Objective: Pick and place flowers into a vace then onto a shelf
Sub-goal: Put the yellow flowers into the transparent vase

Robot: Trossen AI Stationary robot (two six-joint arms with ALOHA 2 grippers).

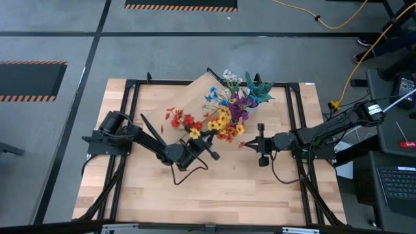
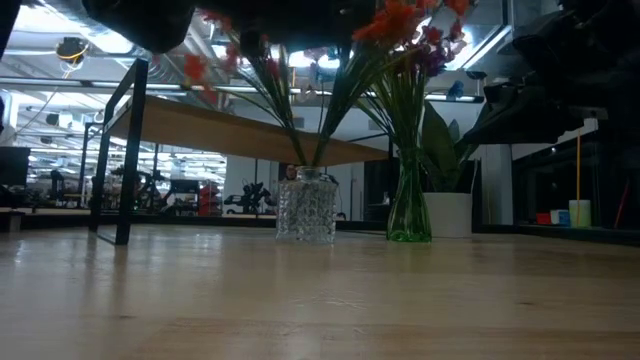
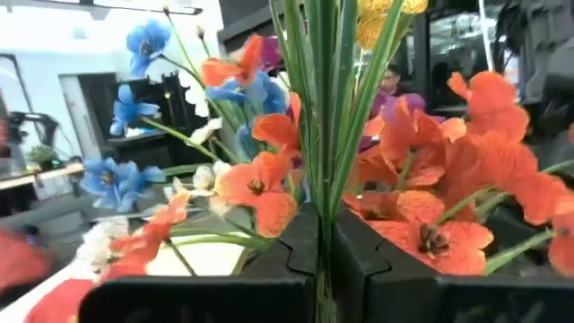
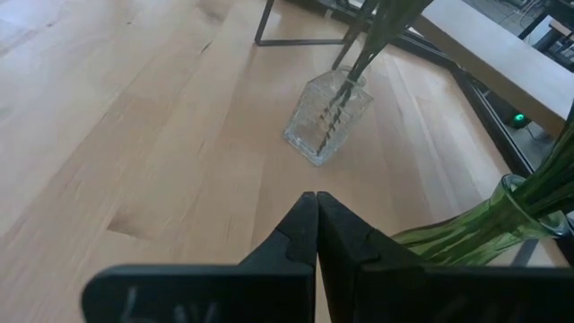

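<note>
Left pincer (image 3: 318, 260) clenched on a bundle of green stems (image 3: 327, 108), orange and blue flowers (image 3: 260, 184) crowding just beyond it; over mid-bench, near the clear glass vase (image 2: 305, 205). Right pincer (image 4: 316, 242) clenched on nothing, hovering above bare bench beside that vase. Stems already standing in the clear vase and in the green vase (image 2: 408, 205); both vases on the bench, none on the shelf (image 2: 230, 130) yet.

Likely trouble: thin stems slipping or twisting in the grip; blooms snagging on neighbouring sprays; a sideways nudge tipping the narrow green vase; stems catching the shelf edge overhead.

Bench (image 1: 214, 188): pale wood planks, black frame along the edges. Beyond: grey floor with striped mats (image 1: 26, 81), a yellow cable (image 1: 328, 25), a bright workshop background.
</note>
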